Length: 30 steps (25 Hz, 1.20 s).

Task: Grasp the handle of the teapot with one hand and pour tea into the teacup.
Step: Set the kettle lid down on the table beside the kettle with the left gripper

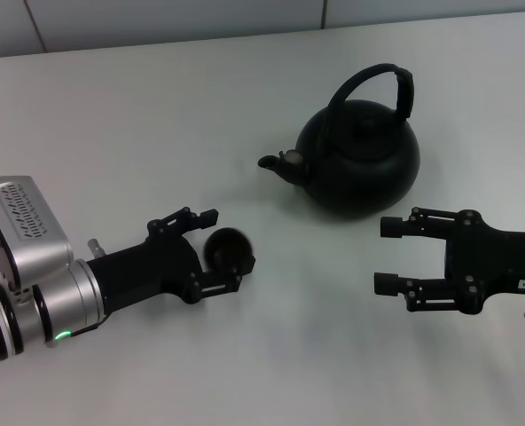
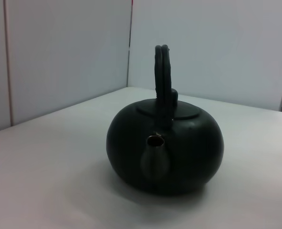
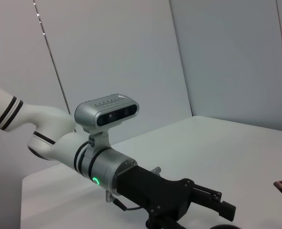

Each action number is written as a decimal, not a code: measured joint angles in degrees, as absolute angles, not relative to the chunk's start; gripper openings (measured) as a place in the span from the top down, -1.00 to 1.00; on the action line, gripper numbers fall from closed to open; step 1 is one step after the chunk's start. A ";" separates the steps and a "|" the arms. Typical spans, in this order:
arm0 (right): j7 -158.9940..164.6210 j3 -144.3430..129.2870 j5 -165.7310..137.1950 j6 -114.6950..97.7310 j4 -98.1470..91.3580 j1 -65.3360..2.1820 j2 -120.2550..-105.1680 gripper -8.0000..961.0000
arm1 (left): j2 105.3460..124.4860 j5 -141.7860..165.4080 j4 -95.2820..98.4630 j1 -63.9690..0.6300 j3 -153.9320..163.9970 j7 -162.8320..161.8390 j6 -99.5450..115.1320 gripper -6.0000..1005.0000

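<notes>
The matte black teapot (image 1: 360, 160) stands on the white table, its short spout (image 1: 276, 164) pointing toward my left side and its arched handle (image 1: 373, 84) upright over the lid. The left wrist view faces the teapot (image 2: 179, 148) spout-on, with the handle (image 2: 163, 71) edge-on. The small black teacup (image 1: 231, 249) sits between the fingers of my left gripper (image 1: 220, 249), which is open around it, left of the spout and nearer to me. My right gripper (image 1: 382, 256) hangs open just in front of the teapot, holding nothing. No tea shows.
The white table (image 1: 156, 115) runs back to a pale wall. In the right wrist view my left arm (image 3: 107, 167) with its silver wrist camera reaches across the table.
</notes>
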<state>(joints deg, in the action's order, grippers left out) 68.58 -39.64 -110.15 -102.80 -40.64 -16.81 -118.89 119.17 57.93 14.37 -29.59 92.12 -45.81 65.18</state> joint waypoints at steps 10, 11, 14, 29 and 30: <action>68.66 -39.63 -110.01 -102.83 -40.70 -16.79 -118.92 -0.64 | 119.18 57.86 14.68 -29.53 93.89 -45.94 64.89 -0.73; 68.66 -39.64 -110.00 -102.83 -40.70 -16.78 -118.92 -0.64 | 119.18 57.86 14.68 -29.53 93.89 -45.94 64.87 -0.73; 68.67 -39.63 -110.00 -102.84 -40.70 -16.79 -118.92 -0.64 | 119.18 57.86 14.68 -29.50 93.89 -45.96 64.86 -0.73; 68.90 -39.63 -110.21 -103.00 -40.62 -17.04 -119.01 -0.64 | 119.18 57.90 22.34 -25.00 95.23 -45.96 65.45 -0.73; 68.90 -39.63 -110.21 -103.00 -40.62 -17.04 -119.01 -0.64 | 119.18 57.90 22.34 -25.00 95.23 -45.96 65.45 -0.73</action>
